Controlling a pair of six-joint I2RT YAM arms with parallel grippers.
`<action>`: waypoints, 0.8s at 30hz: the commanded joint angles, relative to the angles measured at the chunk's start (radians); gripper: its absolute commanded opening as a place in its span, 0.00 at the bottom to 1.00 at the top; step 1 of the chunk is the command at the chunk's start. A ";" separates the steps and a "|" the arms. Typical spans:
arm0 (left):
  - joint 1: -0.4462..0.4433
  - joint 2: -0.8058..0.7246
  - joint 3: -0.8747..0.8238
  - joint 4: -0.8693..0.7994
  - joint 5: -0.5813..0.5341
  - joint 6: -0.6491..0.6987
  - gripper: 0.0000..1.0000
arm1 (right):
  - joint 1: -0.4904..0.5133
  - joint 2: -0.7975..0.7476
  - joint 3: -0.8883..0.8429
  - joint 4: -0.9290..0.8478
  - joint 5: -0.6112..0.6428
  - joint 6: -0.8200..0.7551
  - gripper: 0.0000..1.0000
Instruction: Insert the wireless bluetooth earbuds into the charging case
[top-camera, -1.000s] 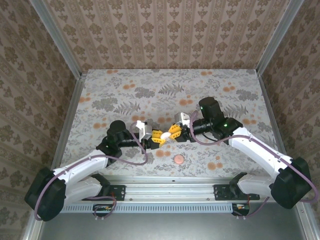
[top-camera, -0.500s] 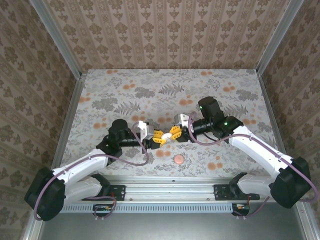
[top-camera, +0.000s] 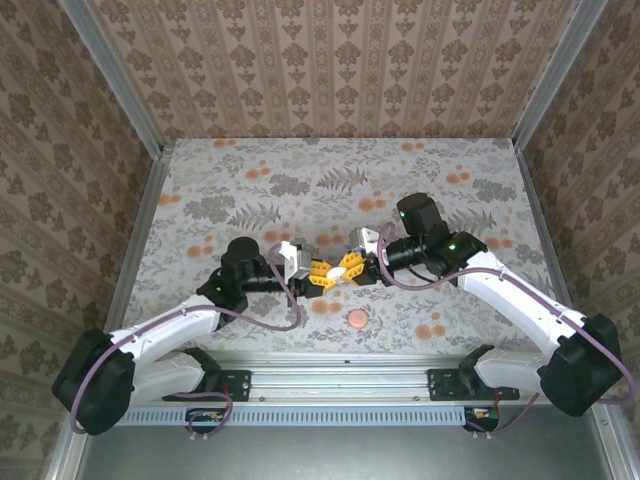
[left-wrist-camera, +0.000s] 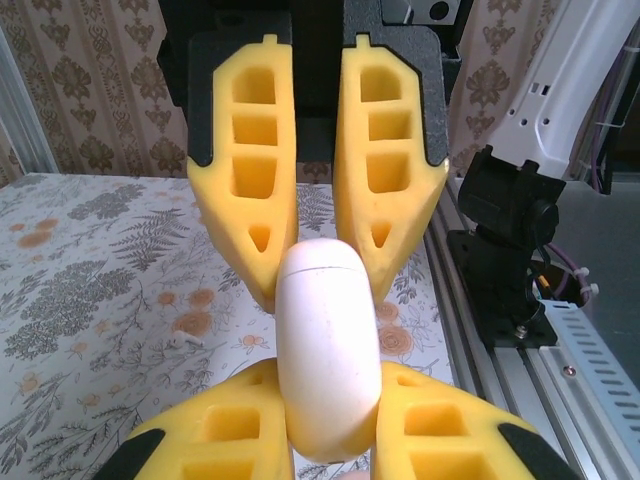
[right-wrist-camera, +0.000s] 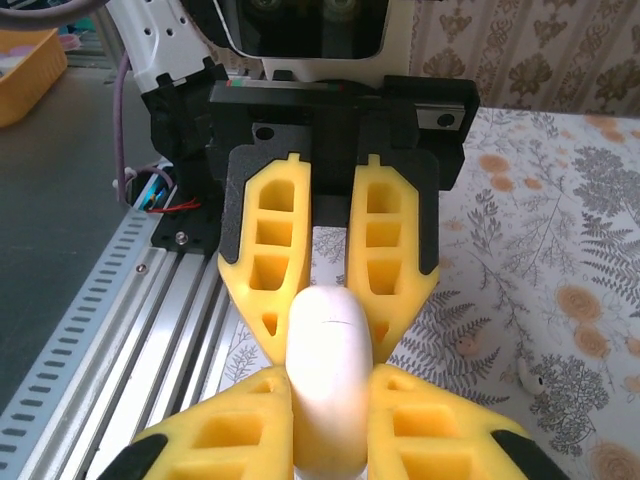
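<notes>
The left hand (top-camera: 313, 273) is pinching one end of the white charging case (left-wrist-camera: 328, 350) between its yellow fingers. The right hand (top-camera: 352, 265) is clamping the opposite end, so the two are meeting tip to tip over the middle of the counter (top-camera: 250, 170). A tiny pale earbud (right-wrist-camera: 530, 378) is lying on the counter just to the far side of the hands, touching neither. A round pink disc (top-camera: 355, 319) is sitting on the near side.

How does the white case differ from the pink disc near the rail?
The white case is an elongated capsule; the pink disc is round. The case is clamped between the left gripper and right gripper; the disc lies untouched on the table. Both are small.
</notes>
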 joint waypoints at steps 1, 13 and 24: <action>-0.004 -0.001 0.024 0.047 -0.001 -0.003 0.22 | 0.002 0.002 0.037 -0.064 -0.034 -0.037 0.13; -0.044 -0.019 0.094 -0.268 -0.112 0.214 0.65 | 0.053 -0.002 0.125 -0.323 0.272 -0.168 0.12; -0.083 0.029 0.130 -0.367 -0.143 0.279 0.59 | 0.169 0.010 0.165 -0.371 0.462 -0.226 0.13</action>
